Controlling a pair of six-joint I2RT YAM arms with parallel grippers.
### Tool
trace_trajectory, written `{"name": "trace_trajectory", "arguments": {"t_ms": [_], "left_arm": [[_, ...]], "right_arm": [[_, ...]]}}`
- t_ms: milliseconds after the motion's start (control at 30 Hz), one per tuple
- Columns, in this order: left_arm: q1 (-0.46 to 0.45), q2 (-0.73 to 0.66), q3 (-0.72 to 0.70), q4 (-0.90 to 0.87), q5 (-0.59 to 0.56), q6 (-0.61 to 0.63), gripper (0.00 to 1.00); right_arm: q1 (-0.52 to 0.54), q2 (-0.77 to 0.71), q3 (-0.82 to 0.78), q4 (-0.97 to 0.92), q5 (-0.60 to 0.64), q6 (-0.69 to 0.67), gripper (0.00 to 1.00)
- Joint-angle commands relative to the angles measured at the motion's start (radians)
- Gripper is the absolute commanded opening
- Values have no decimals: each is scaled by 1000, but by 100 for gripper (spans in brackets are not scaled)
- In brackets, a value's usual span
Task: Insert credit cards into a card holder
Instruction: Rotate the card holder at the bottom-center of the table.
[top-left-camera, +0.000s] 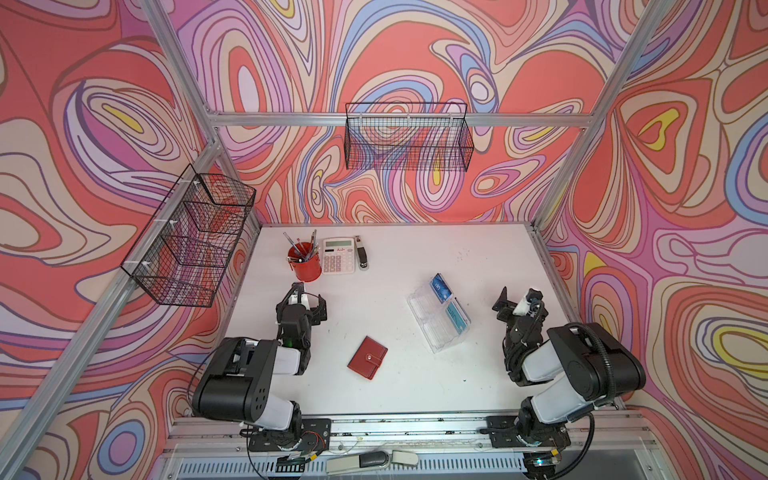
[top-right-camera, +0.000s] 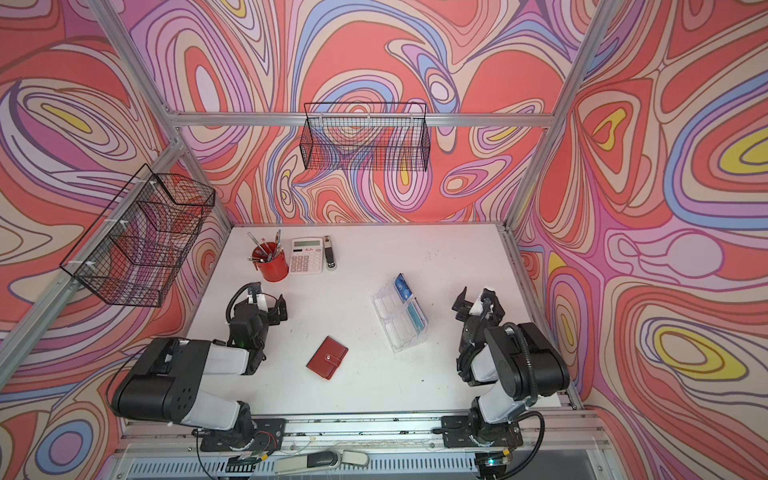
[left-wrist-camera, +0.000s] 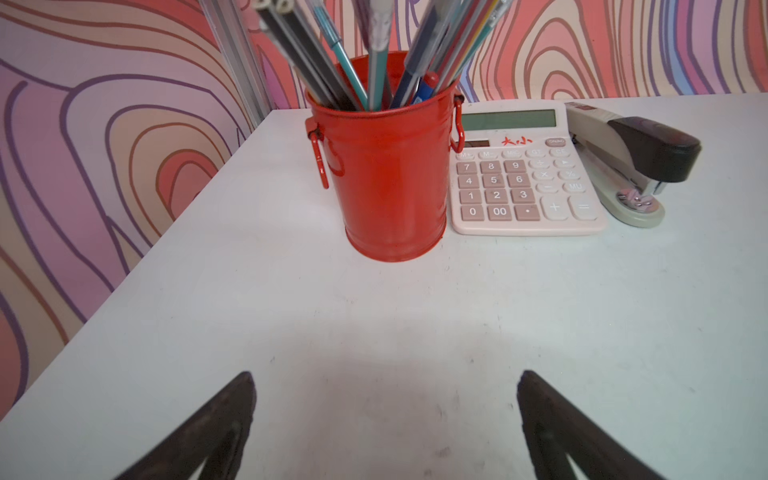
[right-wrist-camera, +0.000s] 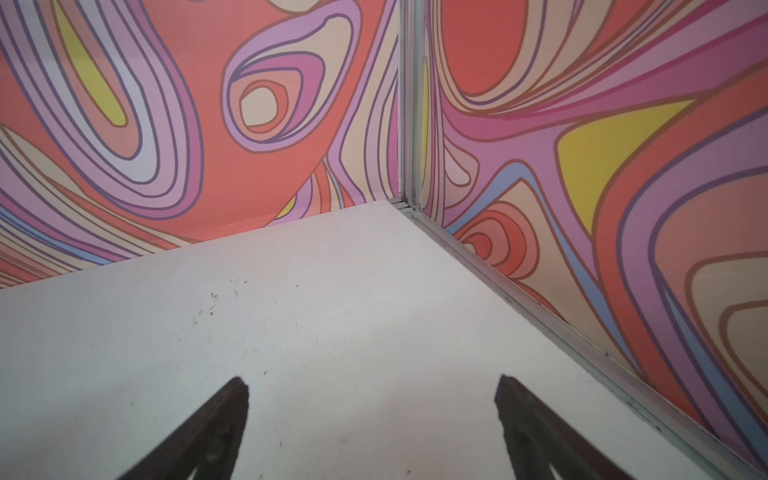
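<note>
The left end effector (left-wrist-camera: 385, 374) and right end effector (right-wrist-camera: 371, 377) gaped empty, well apart from the closed card holder (top-left-camera: 367, 357), near which thin, slippery-looking credit cards (top-left-camera: 440, 286) stood in a clear stand (top-left-camera: 432, 332), likely best pinched by their exposed edges.

Materials and finishes
Card holder (top-left-camera: 367, 358): red leather-look, matt, shiny snap. Stand (top-left-camera: 432, 332): clear glossy plastic. Pen pot (left-wrist-camera: 390, 174): glossy red painted metal. Tabletop (top-left-camera: 415, 266): white, matt, scuffed.

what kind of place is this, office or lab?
Likely a lab robot cell staged as a desk: aluminium frame with swirl-print walls, left arm and right arm mounted on a front rail, pen pot, calculator and stapler as props.
</note>
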Motion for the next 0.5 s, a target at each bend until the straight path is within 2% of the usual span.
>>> {"name": "trace_trajectory", "arguments": {"t_ms": [0, 100, 167, 267, 367, 467], "left_arm": [[1, -126, -54, 113, -21, -6, 100], [1, -254, -27, -84, -47, -55, 100], [1, -351, 49, -361, -61, -143, 100], [1, -448, 158, -686, -67, -171, 100], [1, -493, 211, -840, -60, -224, 100], [1, -534, 283, -1007, 10, -286, 100]], "right_arm": [[5, -30, -29, 141, 57, 22, 98], [5, -107, -60, 98, 59, 51, 98], [5, -174, -48, 5, 45, 70, 98], [5, -274, -9, -179, 11, 94, 98], [4, -375, 19, -336, 3, 142, 98], [5, -502, 53, -532, 17, 277, 98]]}}
